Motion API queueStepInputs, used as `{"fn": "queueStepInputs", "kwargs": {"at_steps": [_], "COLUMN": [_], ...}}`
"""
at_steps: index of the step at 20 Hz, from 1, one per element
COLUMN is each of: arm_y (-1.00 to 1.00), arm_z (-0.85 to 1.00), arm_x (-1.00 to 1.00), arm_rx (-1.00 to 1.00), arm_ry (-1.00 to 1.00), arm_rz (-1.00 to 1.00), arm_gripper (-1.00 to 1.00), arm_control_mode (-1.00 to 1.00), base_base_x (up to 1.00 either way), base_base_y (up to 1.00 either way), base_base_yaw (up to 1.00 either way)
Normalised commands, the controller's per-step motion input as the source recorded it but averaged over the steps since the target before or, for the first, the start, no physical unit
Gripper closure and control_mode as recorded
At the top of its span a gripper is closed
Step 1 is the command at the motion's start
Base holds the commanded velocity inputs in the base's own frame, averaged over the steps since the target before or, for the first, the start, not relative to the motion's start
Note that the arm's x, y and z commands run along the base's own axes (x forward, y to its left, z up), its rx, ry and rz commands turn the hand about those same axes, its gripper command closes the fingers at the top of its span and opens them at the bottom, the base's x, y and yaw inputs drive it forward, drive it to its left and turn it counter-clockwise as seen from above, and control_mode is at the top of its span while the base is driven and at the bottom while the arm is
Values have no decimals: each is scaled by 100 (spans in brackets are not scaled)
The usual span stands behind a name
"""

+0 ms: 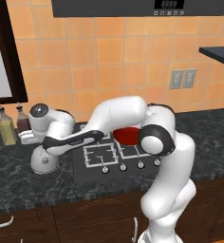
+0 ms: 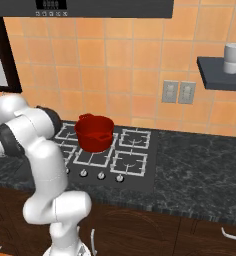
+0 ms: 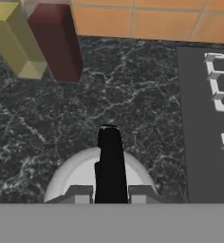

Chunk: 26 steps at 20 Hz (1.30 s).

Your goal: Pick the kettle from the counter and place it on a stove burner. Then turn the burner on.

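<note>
Closest to my hand camera, the gripper is clamping its fingertips on the black top handle of the kettle. The kettle is sitting on the counter, just left of the black cooktop as seen from the base. Beyond the kettle, two glass bottles are standing by the tiled wall. A red pot is resting on the cooktop's grates, well apart from the kettle.
</note>
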Motion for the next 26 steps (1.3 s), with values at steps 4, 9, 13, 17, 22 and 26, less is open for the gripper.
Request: {"fn": "queueStepInputs", "kwargs": {"at_steps": [4, 9, 13, 17, 22, 26], "arm_y": [-16, -62, -83, -84, -82, -66], "arm_z": [60, 27, 21, 13, 7, 2], "arm_x": [-33, -30, -15, -1, 0, 19], "arm_rx": [0, 0, 0, 0, 0, 0], "arm_ry": [-1, 0, 0, 0, 0, 0], "arm_rz": [-4, -9, -10, -11, -12, -10], "arm_gripper": [100, 100, 100, 100, 100, 100], "arm_control_mode": [-100, -100, -100, -100, -100, -100], "base_base_x": [0, 0, 0, 0, 0, 0], "base_base_y": [0, 0, 0, 0, 0, 0], "base_base_yaw": [0, 0, 0, 0, 0, 0]}}
